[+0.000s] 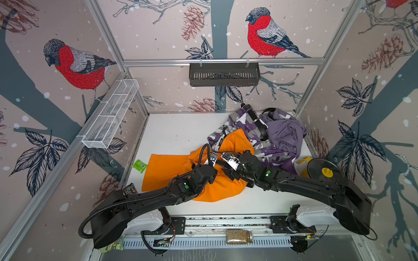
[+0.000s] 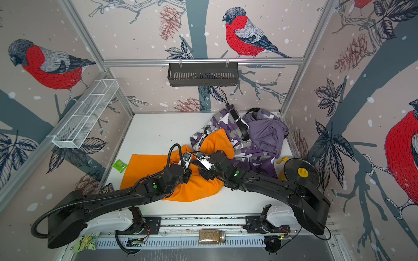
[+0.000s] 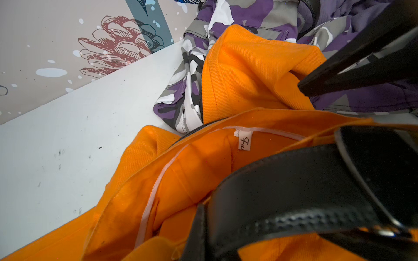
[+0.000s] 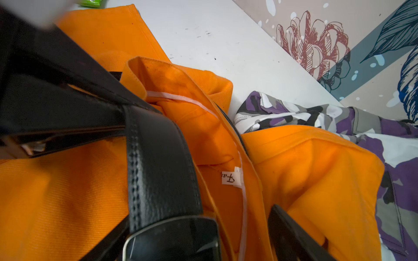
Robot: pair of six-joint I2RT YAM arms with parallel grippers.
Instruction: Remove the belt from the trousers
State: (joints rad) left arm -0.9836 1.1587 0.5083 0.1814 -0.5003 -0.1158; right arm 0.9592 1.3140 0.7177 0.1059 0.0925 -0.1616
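Orange trousers [image 1: 181,171] lie crumpled mid-table, their waistband [image 4: 203,126] opened towards both wrist cameras. A black belt [image 4: 158,162] runs along it and ends in a dark buckle [image 4: 167,241]. My left gripper [image 4: 121,106] is shut on the belt strap just above the waistband; in the left wrist view the strap [image 3: 294,180] fills the lower right. My right gripper [image 4: 192,228] is open, with the buckle between its fingers and one finger [image 4: 291,235] standing off over the orange cloth. In both top views the two grippers [image 1: 214,161] [image 2: 203,163] meet over the trousers.
Purple camouflage trousers [image 1: 239,126] with a second black belt [image 1: 257,123] and a plain purple garment [image 1: 285,135] are heaped at the back right. A green packet [image 1: 139,165] lies left of the orange cloth. A black disc with a yellow hub [image 1: 325,172] stands by the right wall.
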